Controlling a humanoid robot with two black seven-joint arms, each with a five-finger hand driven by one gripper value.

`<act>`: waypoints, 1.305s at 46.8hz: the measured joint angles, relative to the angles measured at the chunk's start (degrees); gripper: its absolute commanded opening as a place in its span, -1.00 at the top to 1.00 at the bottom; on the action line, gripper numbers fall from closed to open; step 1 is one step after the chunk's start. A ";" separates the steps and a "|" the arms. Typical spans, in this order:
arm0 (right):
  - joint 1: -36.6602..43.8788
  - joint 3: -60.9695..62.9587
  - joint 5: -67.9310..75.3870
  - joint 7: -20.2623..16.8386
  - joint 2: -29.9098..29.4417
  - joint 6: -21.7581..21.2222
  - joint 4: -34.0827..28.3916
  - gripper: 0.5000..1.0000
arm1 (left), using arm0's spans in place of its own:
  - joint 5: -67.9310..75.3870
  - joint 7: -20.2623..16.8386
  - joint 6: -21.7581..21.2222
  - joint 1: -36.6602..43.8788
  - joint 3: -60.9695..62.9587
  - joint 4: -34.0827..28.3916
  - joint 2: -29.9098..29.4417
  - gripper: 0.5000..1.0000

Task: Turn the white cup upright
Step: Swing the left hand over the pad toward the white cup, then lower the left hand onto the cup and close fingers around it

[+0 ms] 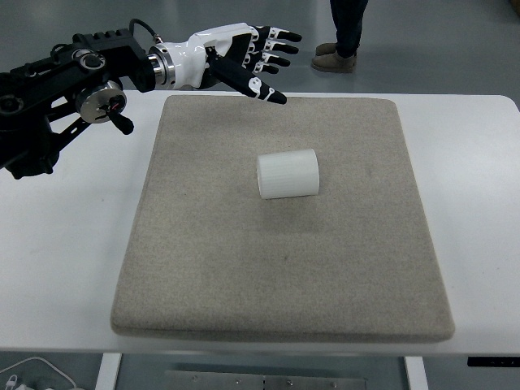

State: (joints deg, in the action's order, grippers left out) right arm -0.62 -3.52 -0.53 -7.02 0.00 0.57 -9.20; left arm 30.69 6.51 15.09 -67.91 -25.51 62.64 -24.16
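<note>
At the far middle, the left hand (244, 58) hangs over the far edge of the grey mat (203, 268), fingers spread and relaxed with nothing in them, the thumb pointing down and right toward the middle. Nearer, well apart from the hand, the white cup (287, 174) lies on its side near the centre of the mat, its axis running roughly left to right. The likely trouble from here: the cup is round and free to roll, so a grazing finger could push it away across the mat, or a loose pinch could let it slip while tipping. No brand, label or writing is readable anywhere. At the far right, a person's legs (348, 28) stand beyond the white table (471, 203).
</note>
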 measured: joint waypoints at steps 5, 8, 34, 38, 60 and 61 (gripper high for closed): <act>0.00 0.00 0.00 0.01 0.00 -0.01 0.00 -0.72 | 3.07 2.94 -1.21 -0.11 0.02 1.99 0.45 -0.95; 0.02 0.00 0.00 0.00 0.00 -0.02 0.00 -0.72 | 3.48 4.57 -2.21 -0.22 0.36 3.62 0.62 -0.95; 0.02 0.00 0.00 0.00 0.00 0.01 0.00 -0.72 | 11.40 9.24 -11.35 -2.63 9.69 7.07 5.84 -0.91; 0.00 0.00 0.00 -0.01 0.00 0.01 -0.01 -0.72 | 13.26 9.76 -12.27 -2.43 9.69 6.35 6.98 -0.90; 0.01 0.00 0.00 0.04 0.00 0.01 -0.01 -0.72 | 18.56 10.37 -13.41 -2.25 13.59 4.59 8.58 -0.87; 0.02 0.00 0.00 0.04 0.00 0.00 -0.01 -0.72 | 18.67 10.37 -13.42 -2.25 13.61 4.59 8.59 -0.85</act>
State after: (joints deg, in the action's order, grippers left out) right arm -0.60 -3.52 -0.53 -6.98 0.00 0.58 -9.21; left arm 49.35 16.88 1.67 -70.16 -11.90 67.24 -15.56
